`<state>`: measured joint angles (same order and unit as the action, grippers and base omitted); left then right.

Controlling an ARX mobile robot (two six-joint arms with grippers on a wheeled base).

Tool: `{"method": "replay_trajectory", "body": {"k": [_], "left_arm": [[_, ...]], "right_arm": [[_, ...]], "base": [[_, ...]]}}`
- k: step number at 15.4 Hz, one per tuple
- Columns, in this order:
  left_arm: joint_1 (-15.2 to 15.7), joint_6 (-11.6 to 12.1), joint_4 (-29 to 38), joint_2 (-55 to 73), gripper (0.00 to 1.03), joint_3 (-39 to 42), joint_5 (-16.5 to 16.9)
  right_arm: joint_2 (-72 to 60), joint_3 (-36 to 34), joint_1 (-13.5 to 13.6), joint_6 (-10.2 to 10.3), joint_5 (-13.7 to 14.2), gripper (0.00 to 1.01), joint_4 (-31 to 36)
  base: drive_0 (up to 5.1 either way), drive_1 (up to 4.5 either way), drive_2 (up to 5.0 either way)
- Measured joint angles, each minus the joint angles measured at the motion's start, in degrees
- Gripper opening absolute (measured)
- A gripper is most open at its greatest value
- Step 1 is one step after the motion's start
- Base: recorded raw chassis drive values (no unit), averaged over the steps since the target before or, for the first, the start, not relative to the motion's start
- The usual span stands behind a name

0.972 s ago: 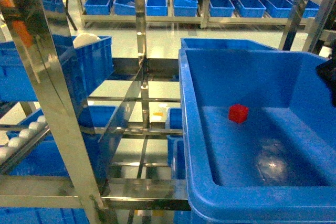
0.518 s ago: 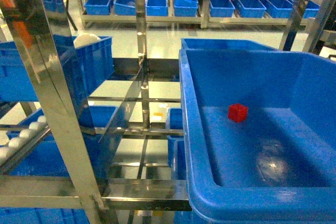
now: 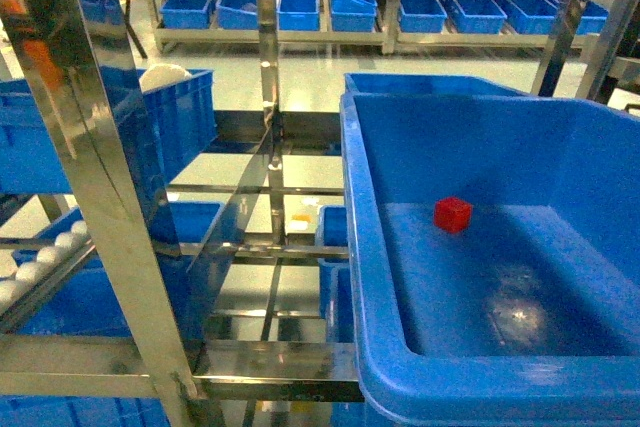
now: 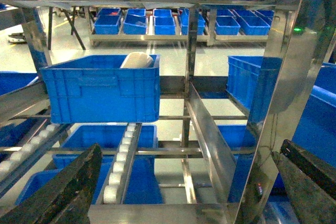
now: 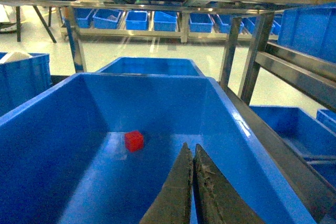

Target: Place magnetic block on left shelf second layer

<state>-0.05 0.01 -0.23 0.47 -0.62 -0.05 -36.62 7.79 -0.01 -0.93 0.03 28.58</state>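
Observation:
The magnetic block (image 3: 453,214), a small red cube, lies on the floor of the large deep blue bin (image 3: 350,197) that fills the right shelf second layer. The right wrist view shows the block (image 5: 134,140) toward the bin's far wall (image 5: 157,98). My right gripper (image 5: 191,146) is shut and empty, above the bin floor, near and right of the block. My left gripper (image 4: 191,148) is wide open and empty, facing the steel rack left of the bin. Neither gripper shows in the head view.
A slanted steel post (image 3: 100,197) stands close at the left. Behind it sits a smaller blue bin (image 3: 165,112) holding a white object. White roller rails (image 3: 30,267) run below. Rows of blue bins (image 3: 300,7) line the far rack. A steel rail (image 5: 294,72) passes right of the bin.
A dark part of the right gripper at the head view's right edge one second ago has drawn back out of view. The block stays put.

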Motion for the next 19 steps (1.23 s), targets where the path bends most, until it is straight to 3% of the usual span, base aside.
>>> {"method": "replay_trajectory", "body": {"k": [10,11,19], "left_arm": [[0.0,0.0,0.0,0.0,0.98,0.0,-0.02],[0.0,0.0,0.0,0.0,0.98,0.0,0.0],[0.0,0.0,0.0,0.0,0.98,0.0,0.0]], "right_arm": [[14.36,-5.46,0.0,0.31,0.0,0.02,-8.68],[15.21,-7.08,0.0,0.33,0.0,0.02,-6.75],[25.73,-7.06,0.0,0.33,-0.02,0.02,-17.64]], "base": [[0.0,0.0,0.0],[0.0,0.0,0.0],[0.0,0.0,0.0]]}}
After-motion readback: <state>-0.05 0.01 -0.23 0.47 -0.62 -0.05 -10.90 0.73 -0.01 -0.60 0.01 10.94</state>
